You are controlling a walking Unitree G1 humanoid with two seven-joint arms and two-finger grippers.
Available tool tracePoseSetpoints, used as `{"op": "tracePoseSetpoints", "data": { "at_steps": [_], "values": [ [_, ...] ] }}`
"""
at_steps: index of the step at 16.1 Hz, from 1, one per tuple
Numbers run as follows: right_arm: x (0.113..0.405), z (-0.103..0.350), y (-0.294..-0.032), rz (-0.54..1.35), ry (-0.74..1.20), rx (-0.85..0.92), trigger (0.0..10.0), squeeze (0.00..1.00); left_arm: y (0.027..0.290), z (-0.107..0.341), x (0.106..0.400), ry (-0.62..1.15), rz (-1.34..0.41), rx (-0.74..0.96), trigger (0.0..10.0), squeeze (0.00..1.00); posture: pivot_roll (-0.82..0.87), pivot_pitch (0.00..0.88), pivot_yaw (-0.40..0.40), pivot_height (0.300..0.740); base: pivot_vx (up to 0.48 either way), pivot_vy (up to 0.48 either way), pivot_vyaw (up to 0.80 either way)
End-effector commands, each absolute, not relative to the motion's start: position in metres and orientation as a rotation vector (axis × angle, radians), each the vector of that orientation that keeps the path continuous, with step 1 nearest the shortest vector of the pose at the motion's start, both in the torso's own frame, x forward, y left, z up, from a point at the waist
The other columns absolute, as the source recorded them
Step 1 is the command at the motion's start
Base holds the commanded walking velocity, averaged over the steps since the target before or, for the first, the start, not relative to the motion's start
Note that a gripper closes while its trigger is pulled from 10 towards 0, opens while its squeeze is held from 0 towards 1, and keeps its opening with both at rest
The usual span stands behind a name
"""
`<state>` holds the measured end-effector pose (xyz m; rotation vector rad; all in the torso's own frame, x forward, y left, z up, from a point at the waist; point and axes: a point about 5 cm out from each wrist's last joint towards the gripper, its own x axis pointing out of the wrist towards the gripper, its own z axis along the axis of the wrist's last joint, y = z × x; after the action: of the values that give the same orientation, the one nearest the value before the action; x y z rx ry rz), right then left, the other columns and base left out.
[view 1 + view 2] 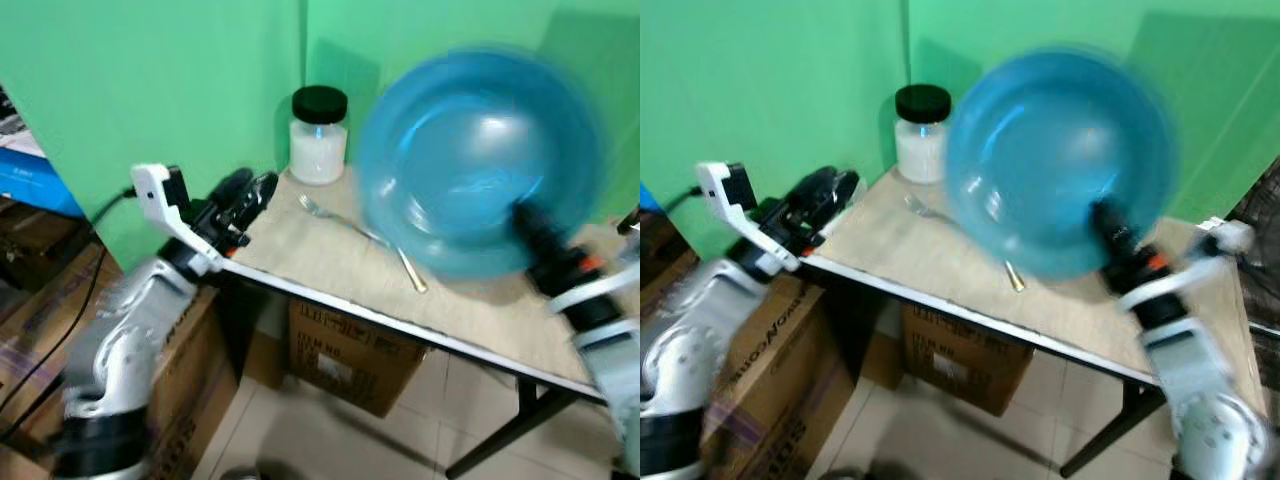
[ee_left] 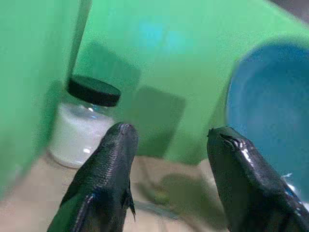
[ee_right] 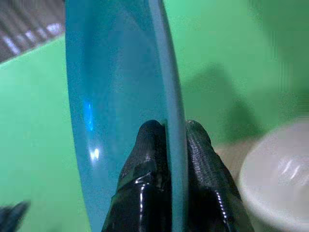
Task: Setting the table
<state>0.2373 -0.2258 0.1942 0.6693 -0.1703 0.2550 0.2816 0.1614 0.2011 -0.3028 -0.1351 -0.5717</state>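
Hovering at the left corner of the worktop [image 1: 330,270], the left gripper [image 2: 169,145] holds nothing, its two black fingers spread with a clear gap between them, pointing toward a glass jar [image 1: 319,136] with a black lid and white contents that stands at the back against the green wall [image 1: 150,90]. Just right of the jar a fork [image 1: 362,238] lies flat on the beige surface, its handle running under the blue plate [image 1: 480,160]. The plate is lifted above the worktop, tilted up and blurred, its rim pinched between the fingers of the right gripper [image 3: 175,140]. Beside it a white bowl [image 3: 277,174] shows at the right wrist view's edge. Cardboard boxes [image 1: 345,355] sit on the floor beneath
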Motion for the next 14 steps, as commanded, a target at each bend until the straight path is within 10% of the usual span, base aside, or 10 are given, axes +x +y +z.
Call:
{"op": "tracePoseSetpoints", "data": {
  "at_steps": [1, 4, 14],
  "values": [
    [0.231, 0.211, -0.222, 0.230, -0.226, 0.541, 10.0, 0.00, 0.153, 0.206, 0.279, -0.139, -0.554, -0.168, 10.0, 0.00, 0.00, 0.000, 0.007, 0.740, 0.000, 0.000, 0.00],
    [0.223, 0.222, -0.200, 0.248, -0.235, 0.361, 10.0, 0.00, 0.141, 0.204, 0.281, -0.138, -0.477, 0.087, 10.0, 0.00, -0.01, 0.000, 0.017, 0.740, 0.000, 0.000, 0.00],
    [0.232, 0.235, -0.188, 0.068, -0.365, 0.178, 10.0, 0.00, 0.129, 0.214, 0.285, -0.299, -0.169, 0.084, 10.0, 0.00, 0.01, 0.000, -0.058, 0.740, 0.000, 0.000, -0.72]
  ]
}}
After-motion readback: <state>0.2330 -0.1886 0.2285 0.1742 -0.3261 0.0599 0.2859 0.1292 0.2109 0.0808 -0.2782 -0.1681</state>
